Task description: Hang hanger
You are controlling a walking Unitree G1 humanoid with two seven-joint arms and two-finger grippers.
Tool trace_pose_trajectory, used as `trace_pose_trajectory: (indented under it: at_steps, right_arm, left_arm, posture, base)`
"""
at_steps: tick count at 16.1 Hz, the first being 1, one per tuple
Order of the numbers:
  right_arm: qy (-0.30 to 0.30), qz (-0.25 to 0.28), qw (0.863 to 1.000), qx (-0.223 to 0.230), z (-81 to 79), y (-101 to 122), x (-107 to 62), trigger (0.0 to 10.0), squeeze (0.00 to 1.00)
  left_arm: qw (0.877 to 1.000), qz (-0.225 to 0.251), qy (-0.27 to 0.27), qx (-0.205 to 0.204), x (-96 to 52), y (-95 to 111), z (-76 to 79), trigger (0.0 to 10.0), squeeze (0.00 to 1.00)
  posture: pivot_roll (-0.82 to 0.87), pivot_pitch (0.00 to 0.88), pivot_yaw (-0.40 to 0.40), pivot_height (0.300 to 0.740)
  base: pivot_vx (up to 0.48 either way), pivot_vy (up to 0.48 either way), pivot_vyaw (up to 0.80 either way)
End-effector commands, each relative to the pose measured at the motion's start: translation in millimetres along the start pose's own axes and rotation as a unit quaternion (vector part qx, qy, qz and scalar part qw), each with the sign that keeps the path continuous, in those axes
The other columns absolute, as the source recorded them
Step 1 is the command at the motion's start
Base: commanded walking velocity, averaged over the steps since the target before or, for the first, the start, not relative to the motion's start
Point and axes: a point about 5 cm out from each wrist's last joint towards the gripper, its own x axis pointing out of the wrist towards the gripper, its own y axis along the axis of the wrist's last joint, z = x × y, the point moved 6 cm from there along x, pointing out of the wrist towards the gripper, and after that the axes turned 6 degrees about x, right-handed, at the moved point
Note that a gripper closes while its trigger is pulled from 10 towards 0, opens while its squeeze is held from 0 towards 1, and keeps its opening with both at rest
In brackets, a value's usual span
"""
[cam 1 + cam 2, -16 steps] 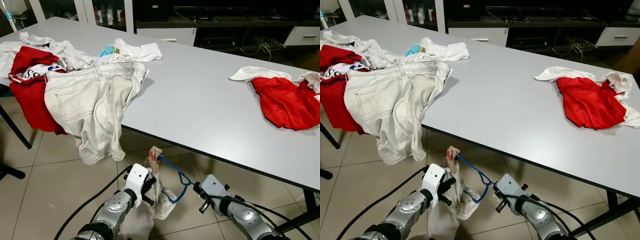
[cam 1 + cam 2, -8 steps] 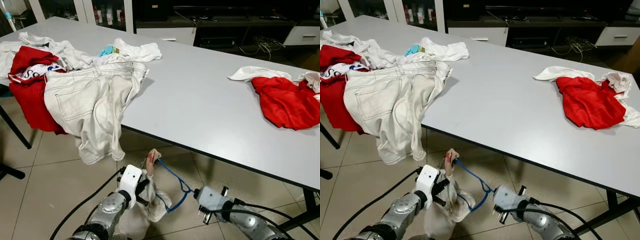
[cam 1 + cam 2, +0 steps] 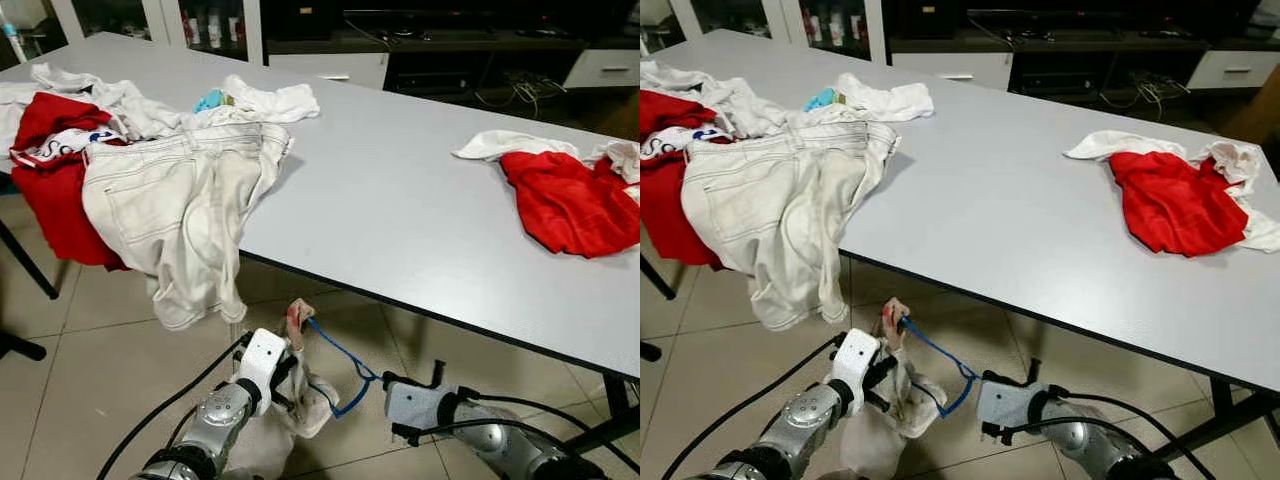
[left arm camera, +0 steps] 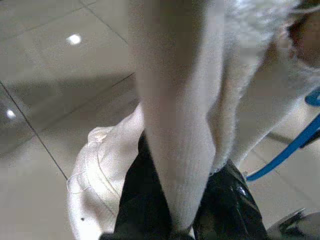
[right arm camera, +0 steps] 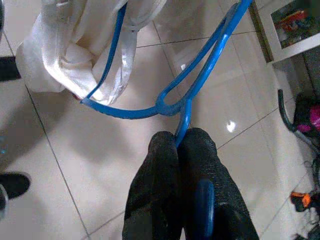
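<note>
Hanger [image 5: 165,95], thin blue wire, sits low over the tiled floor [image 3: 80,350] in front of the grey table [image 3: 400,200], its neck pinched by my right gripper [image 5: 177,150], jaws together on it. Since 1 second ago that wrist has rolled, so the frame lies flatter. My left gripper [image 4: 170,220] is clamped on the soft white knit garment [image 4: 170,125], draped over 1 shoulder; dressing looks unfinished, so hanging waits.
</note>
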Motion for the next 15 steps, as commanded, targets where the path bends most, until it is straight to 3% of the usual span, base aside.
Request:
trace_pose_trajectory:
  at_steps: [1,3,5,11,15]
  right_arm:
    - [0.005,-0.061,0.998,-0.018,6.9,-34.4,-18.9,10.0,0.00]
    - [0.005,-0.032,0.999,-0.001,20.2,-21.7,-17.4,10.0,0.00]
    - [0.039,-0.018,0.999,0.007,19.8,-16.4,-19.7,10.0,0.00]
    - [0.162,-0.065,0.982,-0.073,-1.0,-37.2,-39.2,10.0,0.00]
    - [0.149,-0.087,0.979,-0.112,12.3,-37.8,-33.9,10.0,0.00]
  left_arm:
    - [0.998,0.003,0.058,0.023,-5.7,4.3,-34.5,10.0,0.00]
    - [0.997,0.006,0.063,0.032,-5.4,6.7,-36.9,10.0,0.00]
    - [0.997,0.003,0.067,0.038,-5.9,6.3,-38.9,10.0,0.00]
    - [0.996,-0.003,0.072,0.048,-7.8,2.5,-40.6,10.0,0.00]
    - [0.996,0.002,0.068,0.052,-7.1,4.5,-38.5,10.0,0.00]
  posture:
    - [-0.05,0.000,-0.014,0.740]
    - [-0.05,0.000,-0.012,0.740]
    - [-0.05,0.000,-0.011,0.740]
    - [-0.05,0.000,-0.010,0.740]
    - [-0.04,0.000,-0.012,0.740]
  base:
    - [0.000,0.000,0.00]
    - [0.000,0.000,0.00]
    - [0.000,0.000,0.00]
    - [0.000,0.000,0.00]
    - [0.000,0.000,0.00]
